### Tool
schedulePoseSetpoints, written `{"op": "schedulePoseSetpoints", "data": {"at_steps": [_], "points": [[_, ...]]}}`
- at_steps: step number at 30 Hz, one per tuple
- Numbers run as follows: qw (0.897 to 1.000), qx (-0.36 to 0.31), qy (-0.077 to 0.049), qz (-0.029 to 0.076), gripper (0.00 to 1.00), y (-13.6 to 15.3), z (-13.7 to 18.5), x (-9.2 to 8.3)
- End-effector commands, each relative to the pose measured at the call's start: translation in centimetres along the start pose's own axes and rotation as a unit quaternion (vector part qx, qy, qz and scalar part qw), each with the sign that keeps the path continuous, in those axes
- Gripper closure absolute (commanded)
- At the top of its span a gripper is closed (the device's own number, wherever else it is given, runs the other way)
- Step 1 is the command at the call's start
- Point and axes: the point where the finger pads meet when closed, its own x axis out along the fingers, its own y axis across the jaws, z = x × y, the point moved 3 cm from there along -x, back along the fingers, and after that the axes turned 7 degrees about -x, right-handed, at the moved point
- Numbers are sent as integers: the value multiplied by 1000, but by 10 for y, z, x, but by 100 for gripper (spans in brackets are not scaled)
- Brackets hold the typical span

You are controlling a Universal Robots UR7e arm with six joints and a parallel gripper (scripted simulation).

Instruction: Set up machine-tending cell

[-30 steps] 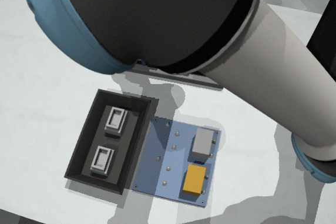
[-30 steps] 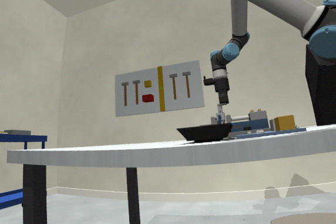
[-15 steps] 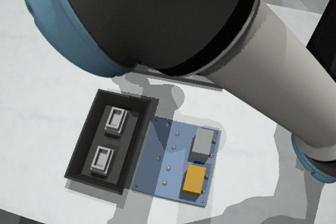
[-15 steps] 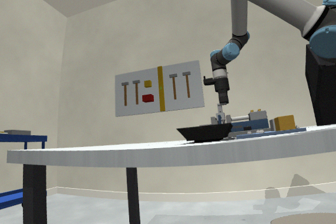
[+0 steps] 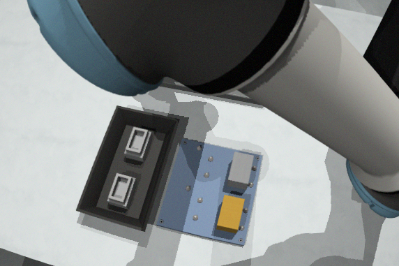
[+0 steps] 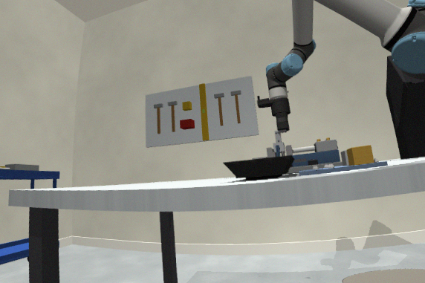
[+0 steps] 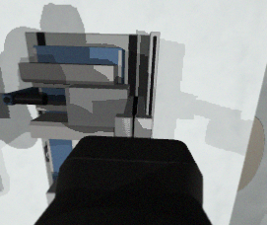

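My gripper (image 7: 135, 106) is shut and empty. It hangs in the air just above the vise (image 7: 92, 84), over the near end of the narrow opening (image 7: 141, 74); it also shows in the side view (image 6: 278, 135). I cannot tell what lies in the opening. The arm hides the vise in the overhead view. The blue infeed plate (image 5: 209, 190) holds a grey aluminium blank (image 5: 241, 170) and a brass blank (image 5: 230, 213), both flat along its right side. The black outfeed tray (image 5: 127, 166) holds two finished parts (image 5: 137, 142) (image 5: 121, 189), flat and pocket up.
Several pins (image 5: 199, 200) stand on the plate's left half. The tray touches the plate's left edge. In the side view the vise (image 6: 308, 152) stands behind the tray (image 6: 260, 167). A tool board (image 6: 202, 111) hangs on the wall.
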Motion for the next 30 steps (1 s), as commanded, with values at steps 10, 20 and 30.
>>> {"op": "schedulePoseSetpoints", "data": {"at_steps": [10, 20, 30], "points": [[1000, 0, 0, -1, 100, -6, 0, 1], [1000, 0, 0, -1, 100, -8, 0, 1], [1000, 0, 0, -1, 100, -11, 0, 1]]}}
